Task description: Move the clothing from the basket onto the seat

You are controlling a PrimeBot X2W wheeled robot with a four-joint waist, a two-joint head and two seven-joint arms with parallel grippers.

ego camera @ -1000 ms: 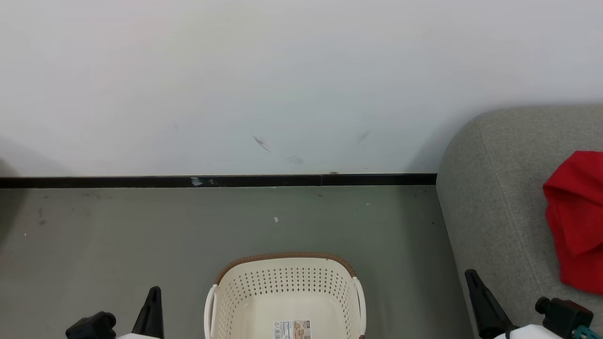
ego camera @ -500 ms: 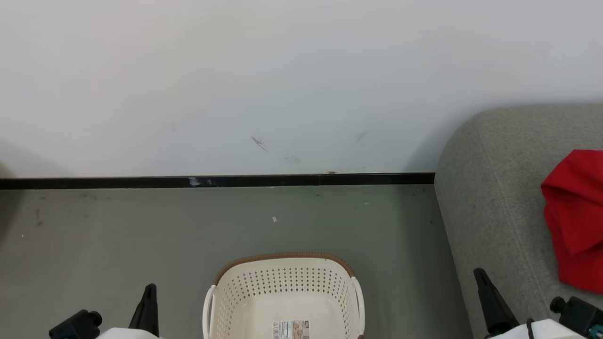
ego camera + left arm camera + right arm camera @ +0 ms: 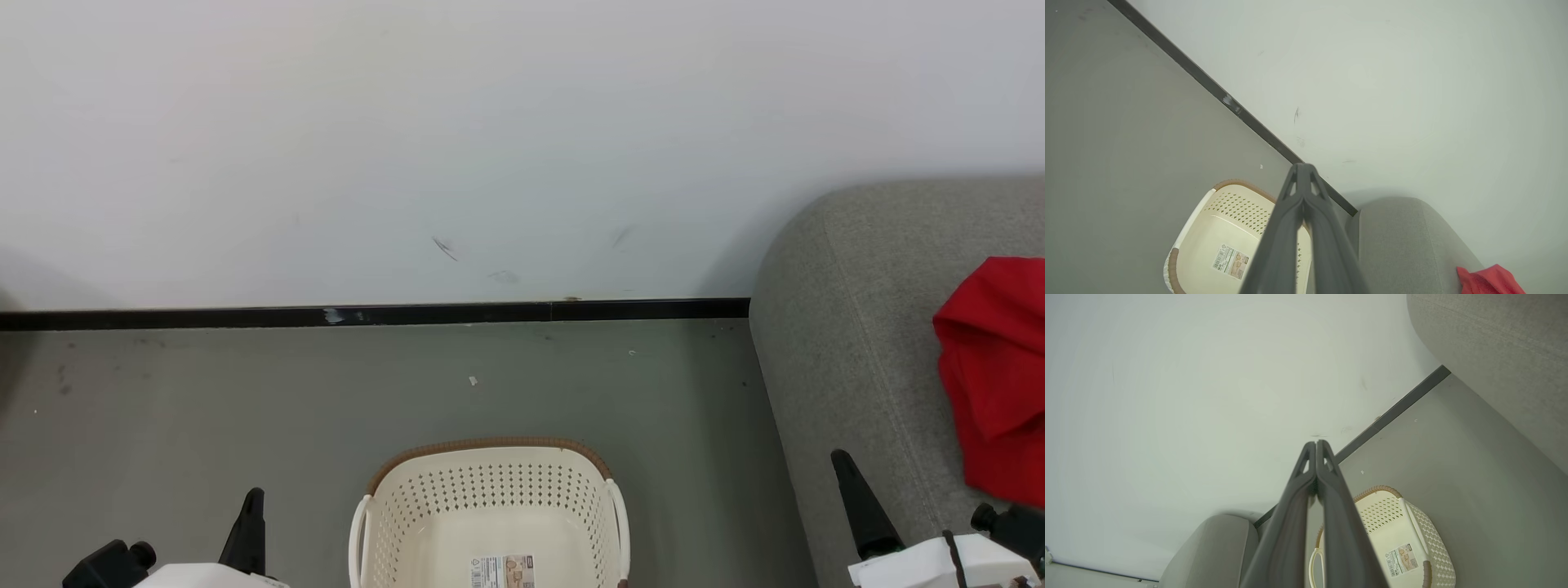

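Note:
The cream perforated basket [image 3: 488, 447] stands on the floor at the bottom centre, holding just a paper label on its floor. Red clothing [image 3: 992, 376] lies on the grey seat [image 3: 849, 351] at the right edge. My left gripper [image 3: 251, 495] is shut and holds nothing, left of the basket. My right gripper [image 3: 838, 457] is shut and holds nothing, in front of the seat's near corner. In the left wrist view the shut left gripper [image 3: 1301, 166] points over the basket [image 3: 1224, 204], with the seat [image 3: 1404, 237] and clothing [image 3: 1490, 281] beyond. The right wrist view has the shut right gripper [image 3: 1316, 444] above the basket [image 3: 1392, 518].
A white wall [image 3: 490, 147] with a black baseboard [image 3: 408, 314] runs behind the basket. Grey floor [image 3: 204, 392] spreads left of and behind it. The right wrist view shows the seat [image 3: 1494, 343] at upper right and another grey upholstered piece [image 3: 1216, 547] at lower left.
Both grippers have drifted outward, the left one to the left and the right one to the right. The head view has shifted slightly. Basket and clothing lie as before.

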